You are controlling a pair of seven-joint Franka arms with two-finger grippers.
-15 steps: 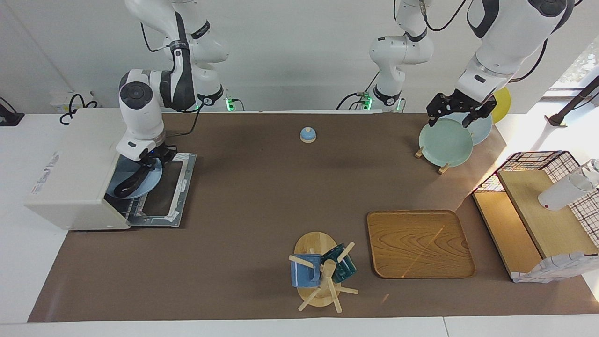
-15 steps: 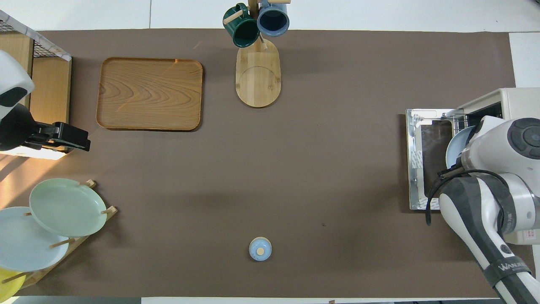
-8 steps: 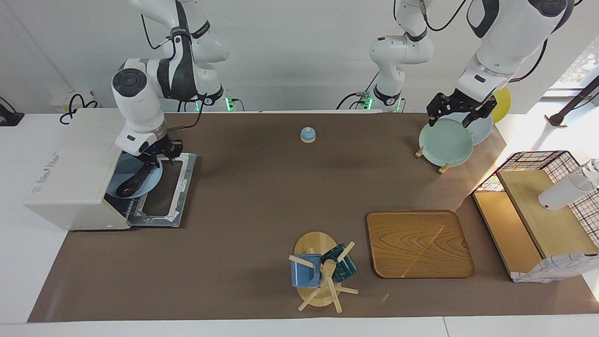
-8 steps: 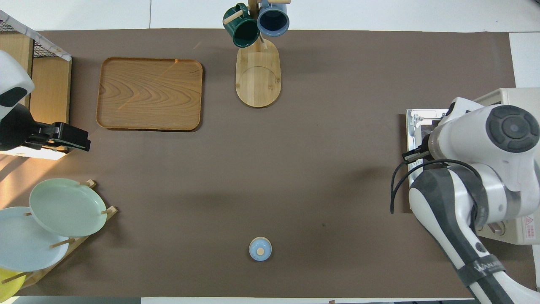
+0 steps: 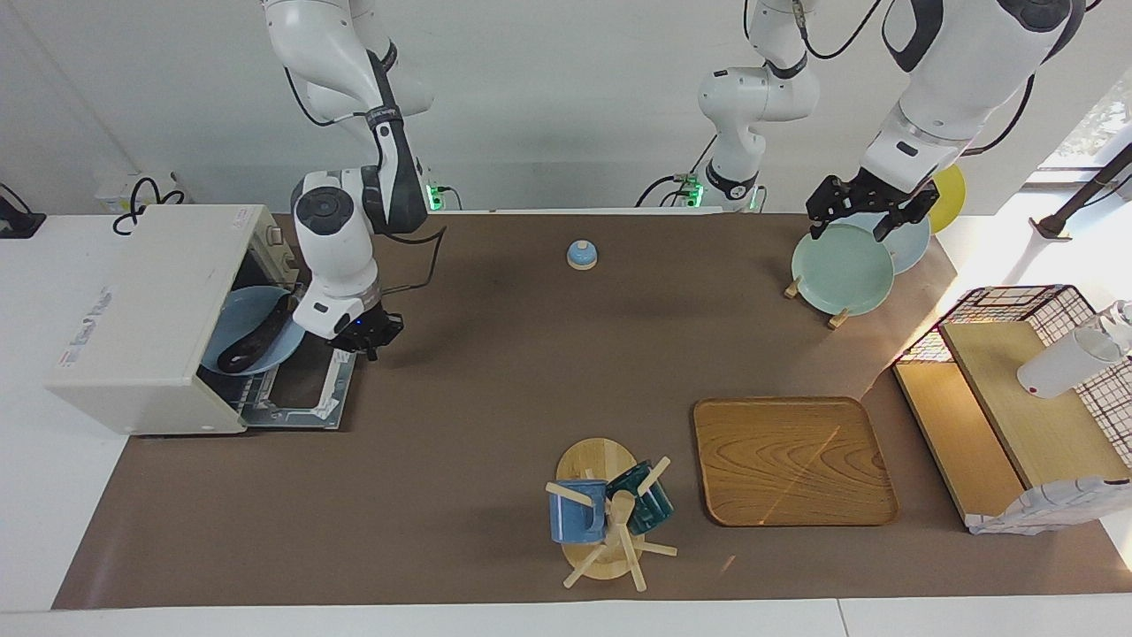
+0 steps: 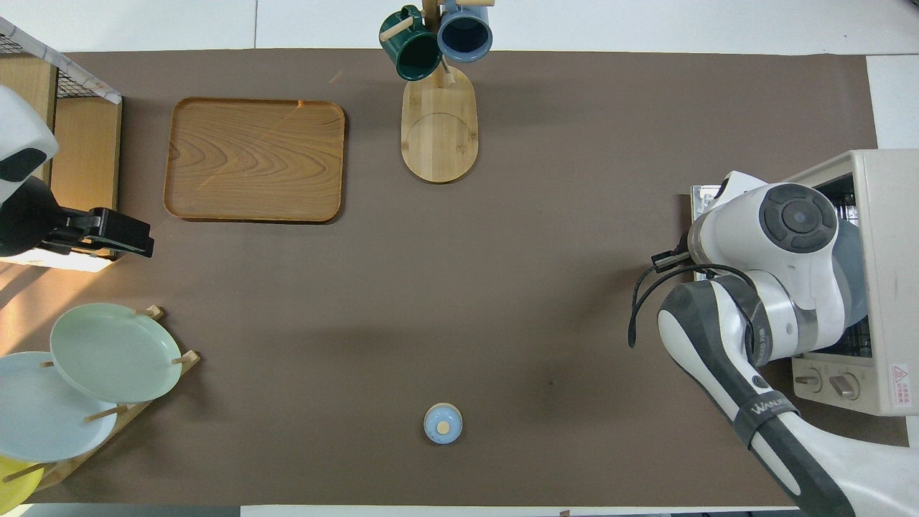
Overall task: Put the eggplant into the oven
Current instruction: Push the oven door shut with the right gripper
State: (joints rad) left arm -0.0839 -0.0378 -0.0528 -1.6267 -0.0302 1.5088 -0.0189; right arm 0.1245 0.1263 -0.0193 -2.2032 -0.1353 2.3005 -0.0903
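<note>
beside oven [image 5: 141,318], right gripper [image 5: 364,334], eggplant [image 5: 256,338] inside

A long white table [image 5: 26,495] stood against a plain white wall [image 5: 548,97], most of its top covered by a brown mat [image 5: 495,372]. Warm sunlight fell across the left arm's end, where a window [image 5: 1101,124] showed.

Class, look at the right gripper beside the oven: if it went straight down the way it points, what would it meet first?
Probably the outer edge of the oven's open door or the table mat beside it; the right gripper hangs over that edge, and depth is unclear.
</note>
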